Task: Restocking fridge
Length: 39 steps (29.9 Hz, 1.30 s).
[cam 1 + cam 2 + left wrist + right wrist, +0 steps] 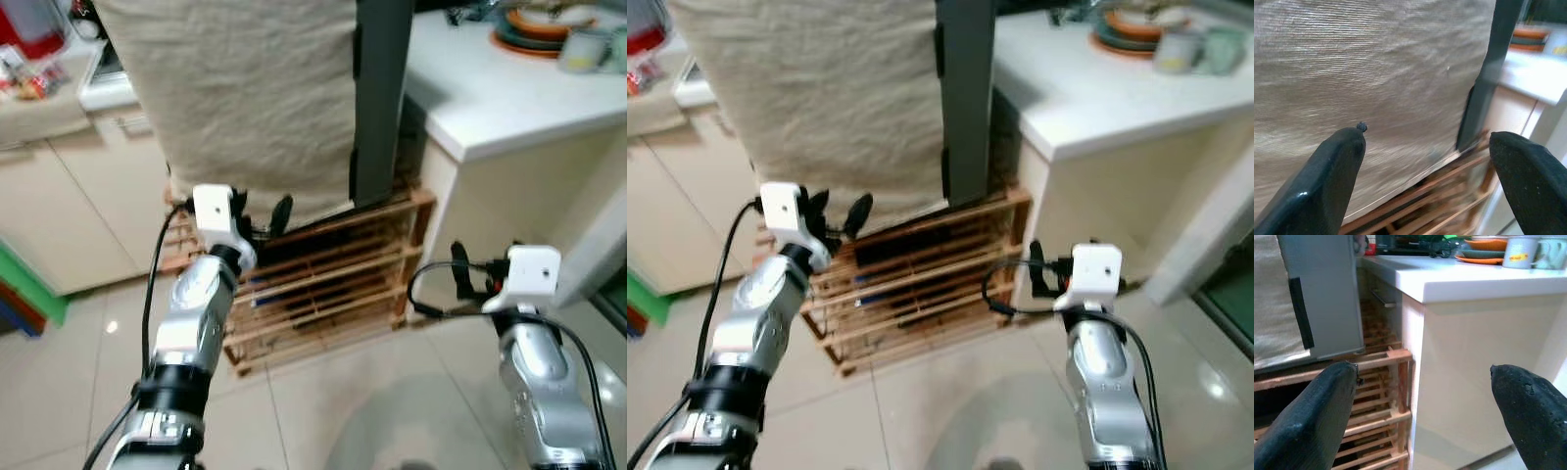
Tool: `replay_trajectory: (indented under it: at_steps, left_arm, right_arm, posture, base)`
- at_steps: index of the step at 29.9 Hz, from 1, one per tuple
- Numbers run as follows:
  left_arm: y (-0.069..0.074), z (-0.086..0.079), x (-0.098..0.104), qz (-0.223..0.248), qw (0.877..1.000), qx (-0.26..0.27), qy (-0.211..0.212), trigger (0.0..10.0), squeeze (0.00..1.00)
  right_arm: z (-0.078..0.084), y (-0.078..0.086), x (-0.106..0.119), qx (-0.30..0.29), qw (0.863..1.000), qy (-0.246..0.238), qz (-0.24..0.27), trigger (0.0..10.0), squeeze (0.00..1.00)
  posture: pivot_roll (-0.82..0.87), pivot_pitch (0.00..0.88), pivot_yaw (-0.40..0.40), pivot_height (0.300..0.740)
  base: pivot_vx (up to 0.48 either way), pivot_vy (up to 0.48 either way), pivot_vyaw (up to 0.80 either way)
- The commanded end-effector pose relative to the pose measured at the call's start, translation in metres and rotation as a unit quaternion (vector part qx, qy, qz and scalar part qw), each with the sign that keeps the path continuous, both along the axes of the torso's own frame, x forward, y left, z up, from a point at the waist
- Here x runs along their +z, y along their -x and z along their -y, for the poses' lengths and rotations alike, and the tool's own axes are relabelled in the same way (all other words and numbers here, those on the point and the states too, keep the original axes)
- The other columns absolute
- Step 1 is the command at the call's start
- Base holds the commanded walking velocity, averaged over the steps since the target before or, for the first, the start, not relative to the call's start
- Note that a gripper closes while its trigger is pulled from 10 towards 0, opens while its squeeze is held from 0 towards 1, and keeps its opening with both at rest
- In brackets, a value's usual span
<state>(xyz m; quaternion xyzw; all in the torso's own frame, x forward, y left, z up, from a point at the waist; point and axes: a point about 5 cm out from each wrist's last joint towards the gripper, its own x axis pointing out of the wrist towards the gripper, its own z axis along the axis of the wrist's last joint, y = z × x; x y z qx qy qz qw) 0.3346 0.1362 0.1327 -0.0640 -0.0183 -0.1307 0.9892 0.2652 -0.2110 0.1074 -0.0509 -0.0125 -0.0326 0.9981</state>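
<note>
The fridge [382, 98] stands straight ahead on a slatted wooden stand [333, 284], but little of it can be read: a beige cloth [245, 98] drapes over its front and hides the door face, so only a grey side strip with a dark vertical band is exposed, and its top is cut off by the upper frame edge. The cloth's hem ends just above the stand, whose inside is dark and hard to make out. The left end effector [263, 217] is raised close to the cloth's lower edge, just above the stand, its two black fingers [1337, 171] spread wide with nothing between them. The right end effector [1430, 426] is held lower and further right, near the stand's corner post and the pale side panel of the white desk [509, 98], also spread wide and empty; from the head its fingers are mostly hidden behind the white wrist block. On the desk's far corner sit stacked orange and green plates [534, 29] and a pale mug [585, 47], partly cropped and blurred. Cream cabinets [69, 196] stand to the left, over a tiled floor [323, 411].
</note>
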Motion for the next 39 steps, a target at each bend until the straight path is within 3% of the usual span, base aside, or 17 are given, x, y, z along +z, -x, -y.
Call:
replay_trajectory:
  at_steps: [1, 11, 15, 34, 39]
  left_arm:
    - [0.001, 0.003, 0.004, 0.005, 1.0, -0.001, -0.009, 10.0, 0.0]
    - [0.005, 0.015, 0.013, 0.029, 1.0, -0.002, -0.005, 10.0, 0.0]
    - [0.003, 0.023, 0.019, 0.035, 0.999, -0.007, -0.006, 10.0, 0.0]
    - [-0.003, 0.015, 0.023, 0.018, 0.999, 0.033, 0.011, 10.0, 0.0]
    - [-0.003, 0.014, 0.026, 0.026, 0.999, 0.045, 0.008, 10.0, 0.0]
  right_arm:
    - [-0.007, -0.001, 0.001, 0.017, 1.0, -0.001, 0.004, 10.0, 0.0]
    - [-0.011, 0.0, -0.002, 0.028, 1.0, -0.006, -0.002, 10.0, 0.0]
    - [-0.012, -0.001, -0.001, 0.03, 1.0, -0.011, 0.001, 10.0, 0.0]
    - [-0.012, 0.002, -0.003, 0.029, 0.999, -0.013, 0.0, 10.0, 0.0]
    - [-0.012, 0.002, -0.003, 0.031, 0.999, -0.015, 0.0, 10.0, 0.0]
  posture:
    - [-0.21, 0.0, 0.109, 0.74]
    - [-0.21, 0.0, 0.11, 0.74]
    - [-0.21, 0.0, 0.108, 0.74]
    - [-0.21, 0.0, 0.115, 0.74]
    - [-0.21, 0.0, 0.114, 0.74]
  base:
    - [0.0, 0.0, 0.0]
    - [0.0, 0.0, 0.27]
    - [0.425, 0.0, 0.33]
    - [0.48, 0.0, 0.0]
    - [0.0, 0.0, 0.0]
